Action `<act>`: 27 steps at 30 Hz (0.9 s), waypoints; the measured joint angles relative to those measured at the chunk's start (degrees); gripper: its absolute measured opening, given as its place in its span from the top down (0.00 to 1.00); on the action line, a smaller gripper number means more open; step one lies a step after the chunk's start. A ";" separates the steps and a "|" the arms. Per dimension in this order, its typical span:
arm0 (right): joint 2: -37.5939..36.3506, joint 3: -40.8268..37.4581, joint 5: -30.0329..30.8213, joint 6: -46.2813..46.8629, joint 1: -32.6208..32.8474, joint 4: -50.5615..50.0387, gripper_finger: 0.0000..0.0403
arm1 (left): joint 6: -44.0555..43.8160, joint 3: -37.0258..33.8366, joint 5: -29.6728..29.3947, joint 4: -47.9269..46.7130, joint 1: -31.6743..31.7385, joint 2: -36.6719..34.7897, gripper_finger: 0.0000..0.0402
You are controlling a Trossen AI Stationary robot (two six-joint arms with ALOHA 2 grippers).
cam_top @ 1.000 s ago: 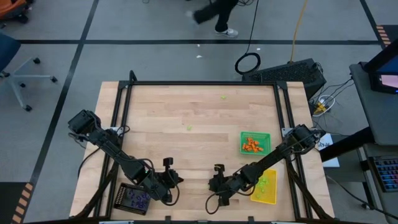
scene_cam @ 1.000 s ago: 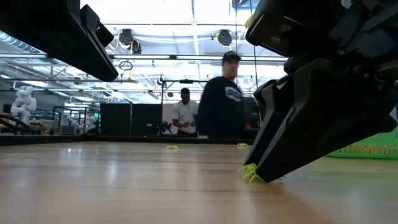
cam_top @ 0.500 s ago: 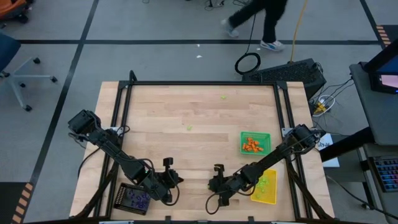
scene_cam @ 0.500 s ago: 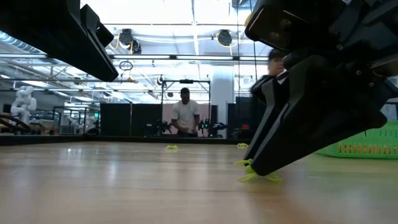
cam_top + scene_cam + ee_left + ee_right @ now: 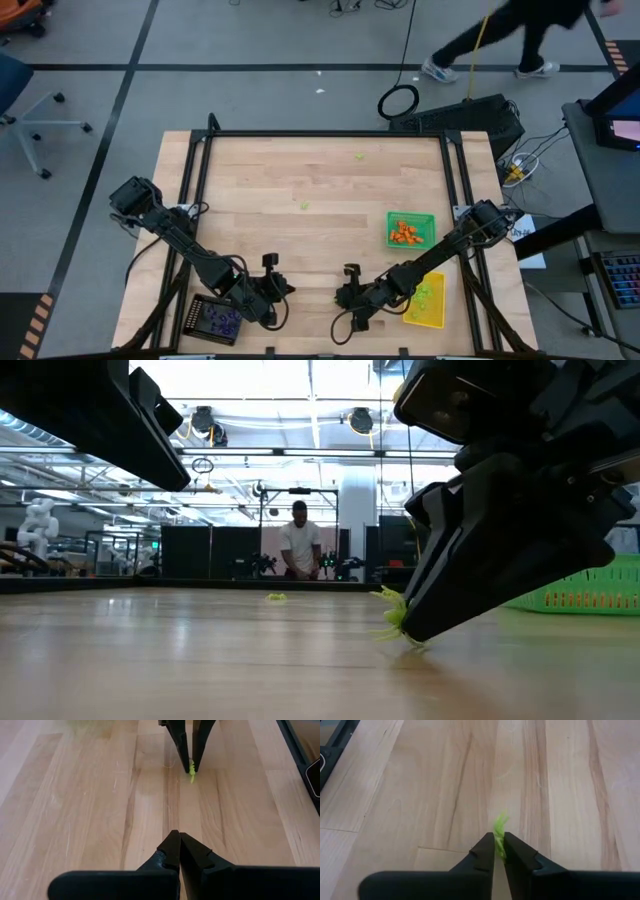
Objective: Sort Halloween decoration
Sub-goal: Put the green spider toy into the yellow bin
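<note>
right gripper (image 5: 499,851) is down at the near edge of the table (image 5: 320,180), just beside the yellow tray (image 5: 426,302) on its inner side, and its fingers are pinched together on a lime green trinket (image 5: 499,836). the trinket sits between the very tips, which makes sense for something this tiny: only the narrow ends of the fingers can catch it without scraping the wood. in the low view the piece (image 5: 392,622) looks clear of the surface or barely above it, hanging at the fingertip.

orientation now: the trinket is a thin, spiky sliver, and its long axis runs roughly in line with the fingers, most of it poking out past the tips and away from the wrist. my read is that the yellow tray, already holding green bits, is where it belongs, and it's right next door.

left gripper (image 5: 176,851) waits on the far side of the right gripper from the yellow tray, close to the black tray (image 5: 213,319), fingers together on nothing, pointed straight at the pinch.
</note>
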 joint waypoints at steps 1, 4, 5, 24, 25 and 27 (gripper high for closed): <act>0.00 0.01 0.00 -0.01 0.00 0.00 0.94 | 0.00 0.00 0.02 0.00 0.00 0.00 0.98; 0.00 0.01 -0.02 -0.55 0.00 0.01 0.99 | 0.00 0.00 0.00 0.00 -0.02 0.00 0.98; -0.02 0.01 -0.02 -0.80 0.00 0.00 0.99 | 0.00 0.00 0.00 0.00 0.00 0.00 0.98; -25.68 -0.73 6.25 -6.80 4.96 -15.39 1.00 | 0.01 0.00 0.00 0.03 -0.02 0.00 0.98; -27.60 -1.36 8.08 -7.40 5.78 -15.50 1.00 | 0.00 0.00 0.00 0.03 -0.02 0.00 0.98; -30.55 -2.86 12.32 -8.74 7.36 -14.55 1.00 | 0.02 0.00 -0.06 0.04 -0.01 0.00 0.98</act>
